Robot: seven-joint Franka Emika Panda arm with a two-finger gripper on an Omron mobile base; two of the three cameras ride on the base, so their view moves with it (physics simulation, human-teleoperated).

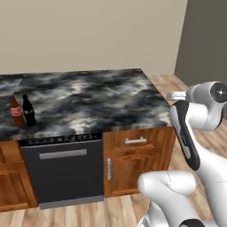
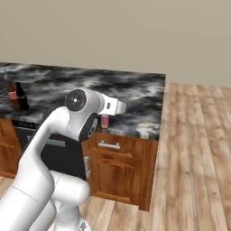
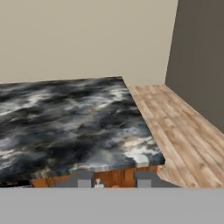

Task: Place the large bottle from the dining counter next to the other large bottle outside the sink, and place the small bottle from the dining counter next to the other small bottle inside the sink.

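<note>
Item: black-and-white marbled stone counter (image 1: pixel 88 97) on a reddish wood base, fitted below with a black dishwasher front (image 1: pixel 62 173) and wood drawers with metal handles. Item: tall brown glass bottle with a red label (image 1: pixel 16 111), upright near the left end of the counter top. Item: tall black glass bottle with a slim neck (image 1: pixel 29 110), upright just beside the brown one, on its right in the left base view; whether the two touch cannot be told. Both large bottles also appear at the far left of the right base view, close to a metal grid rack (image 2: pixel 3 95). Item: tiny pinkish bottle (image 2: pixel 104 120), seen in the right base view directly under the white hand, in front of the counter's front edge. Item: two-finger gripper (image 3: pixel 113 180), fingertips (image 3: pixel 84 179) set narrowly apart, holding nothing. Surroundings: light wood plank floor (image 2: pixel 198 158), beige wall.
</note>
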